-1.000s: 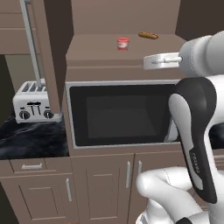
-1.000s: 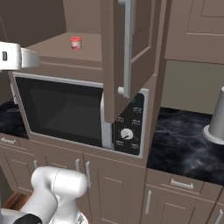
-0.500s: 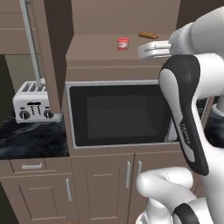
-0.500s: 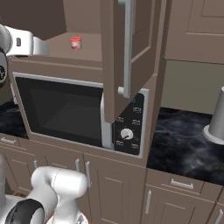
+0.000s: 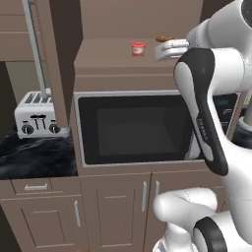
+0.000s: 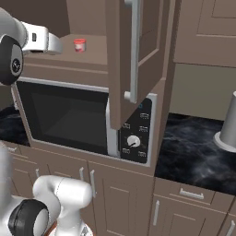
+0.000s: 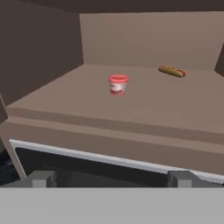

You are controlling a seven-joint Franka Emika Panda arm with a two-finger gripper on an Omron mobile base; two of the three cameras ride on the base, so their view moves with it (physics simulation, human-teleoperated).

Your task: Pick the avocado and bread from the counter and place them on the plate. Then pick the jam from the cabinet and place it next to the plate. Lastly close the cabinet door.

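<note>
Nearest the camera on the hand, the pincer (image 7: 112, 178) stands with its two dark finger tips wide apart and nothing between them, poised over the front edge of the black-fronted silver-trimmed microwave oven (image 5: 142, 129) and facing into the open brown wooden wall cabinet (image 7: 131, 105). Over the last second the white arm has moved only a little in front of the cabinet, so that the white hand, seen from the left base camera at the right part of the shelf front a second ago, is now slightly farther left and higher, still to the right of the jar; this suggests the jam stage of the task is in hand, with the approach begun and the grasp not yet made. Beyond the tips, on the cabinet floor, the small squat red-pink jam jar with a paler body (image 7: 118, 84) stands upright, ahead of the pincer, roughly on its centre line and still apart from it. Farther back and to the right lies a small hot dog in a tan bun (image 7: 172, 71), well clear of the jar. The brown recessed-panel cabinet door with a long silver bar handle (image 6: 133, 60) hangs open, so its closing remains.
</note>
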